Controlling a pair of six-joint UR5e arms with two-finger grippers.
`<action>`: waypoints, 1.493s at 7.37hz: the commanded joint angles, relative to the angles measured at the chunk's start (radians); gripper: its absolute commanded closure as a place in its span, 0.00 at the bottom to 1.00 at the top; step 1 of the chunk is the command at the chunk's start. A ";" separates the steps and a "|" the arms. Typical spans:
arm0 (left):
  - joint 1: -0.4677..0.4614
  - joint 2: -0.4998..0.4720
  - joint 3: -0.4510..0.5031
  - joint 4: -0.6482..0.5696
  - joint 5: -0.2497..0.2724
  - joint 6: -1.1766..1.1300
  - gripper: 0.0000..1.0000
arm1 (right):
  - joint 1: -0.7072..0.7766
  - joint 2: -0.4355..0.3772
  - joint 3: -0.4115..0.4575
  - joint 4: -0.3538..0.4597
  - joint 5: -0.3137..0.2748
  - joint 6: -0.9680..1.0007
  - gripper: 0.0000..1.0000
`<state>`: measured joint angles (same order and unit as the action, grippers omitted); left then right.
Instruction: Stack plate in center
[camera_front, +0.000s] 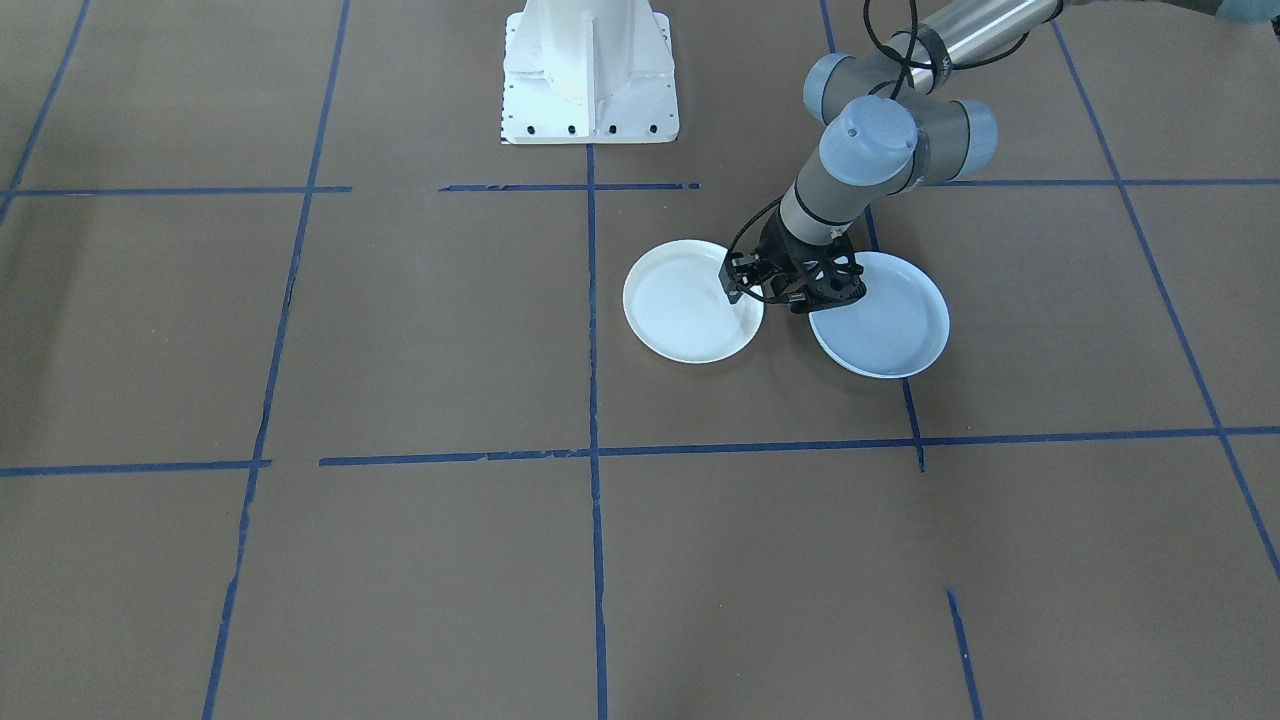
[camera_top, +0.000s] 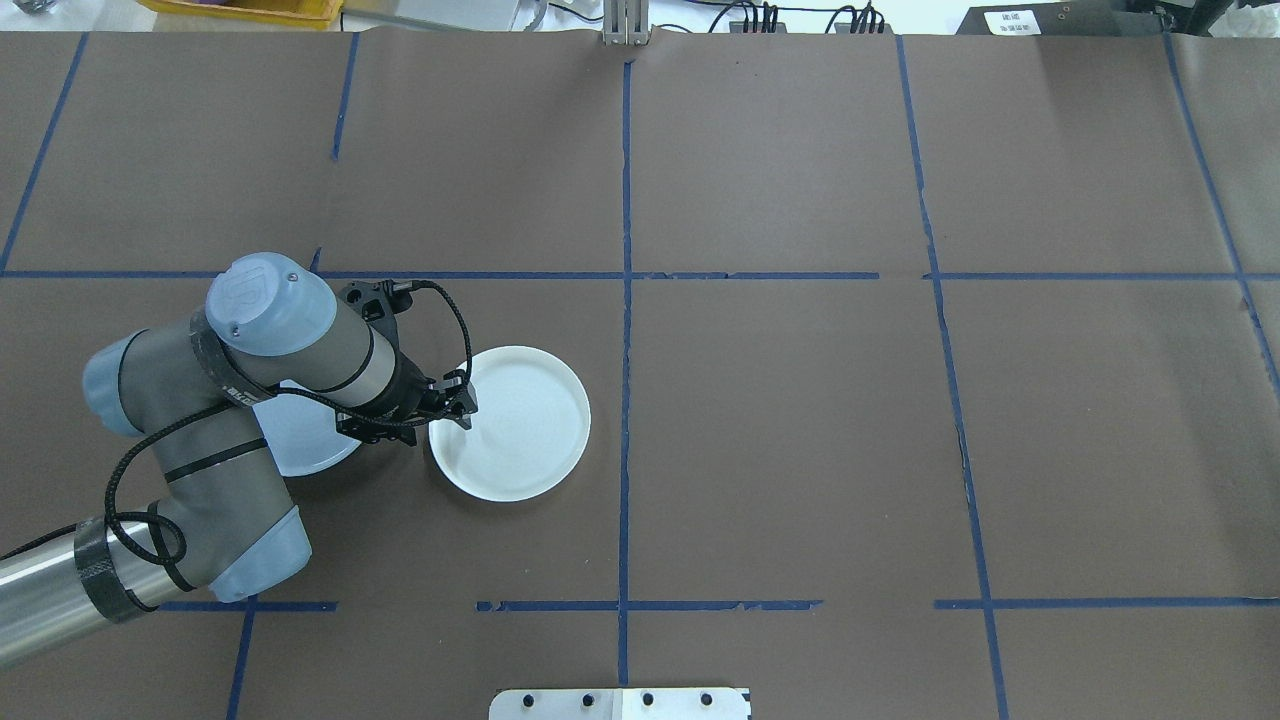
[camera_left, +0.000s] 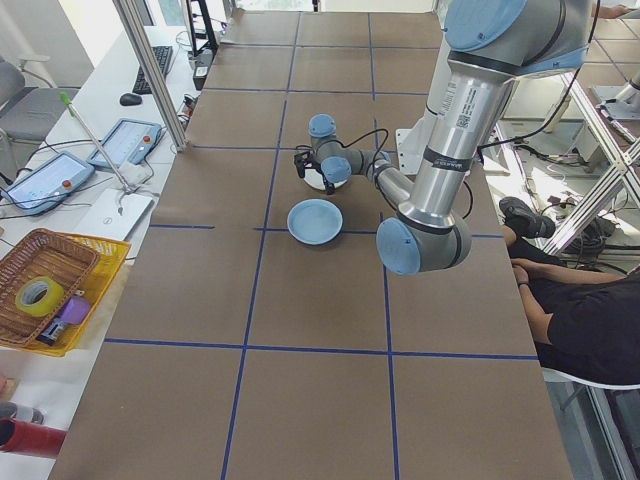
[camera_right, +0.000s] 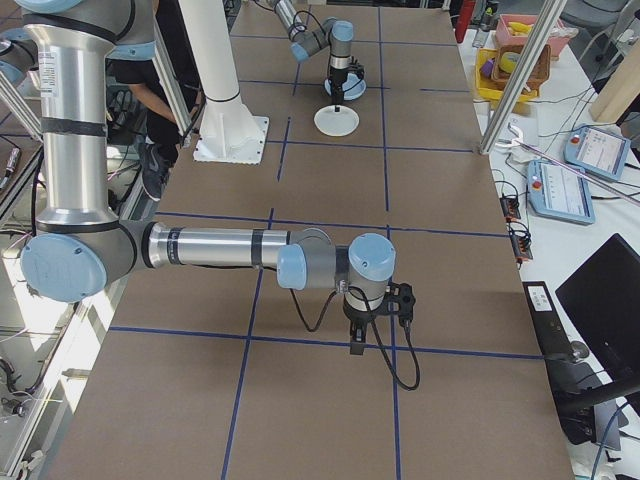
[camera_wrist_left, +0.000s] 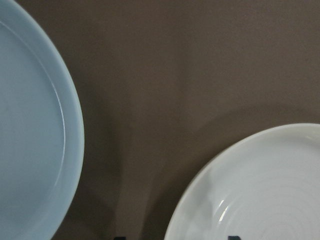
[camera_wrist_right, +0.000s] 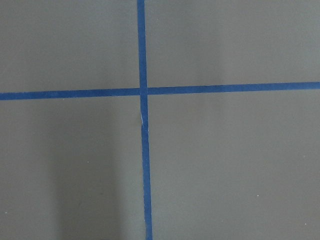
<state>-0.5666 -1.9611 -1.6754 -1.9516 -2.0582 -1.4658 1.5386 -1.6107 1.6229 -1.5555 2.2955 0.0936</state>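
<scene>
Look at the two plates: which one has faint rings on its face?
The white plate, under the left gripper. The pale blue plate beside it is smooth.

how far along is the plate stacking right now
Nothing is stacked yet: the pale blue plate and the white rippled plate lie side by side on the table, apart. In hand: the left gripper sits at the white plate's rim nearest the blue one; whether it grips is unclear. Left: lift one plate and set it on the other. The right gripper hangs far off over bare table.
</scene>
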 joint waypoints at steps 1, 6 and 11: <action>0.004 -0.001 0.002 0.000 0.001 -0.001 0.44 | 0.000 0.000 0.000 0.000 -0.001 0.000 0.00; 0.011 0.002 0.005 -0.003 0.015 0.001 0.60 | 0.000 0.000 0.000 0.000 0.001 0.000 0.00; 0.010 0.002 -0.010 -0.003 0.015 0.001 1.00 | 0.000 0.000 0.000 0.000 0.001 0.000 0.00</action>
<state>-0.5566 -1.9589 -1.6782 -1.9540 -2.0428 -1.4650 1.5385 -1.6107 1.6230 -1.5555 2.2955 0.0929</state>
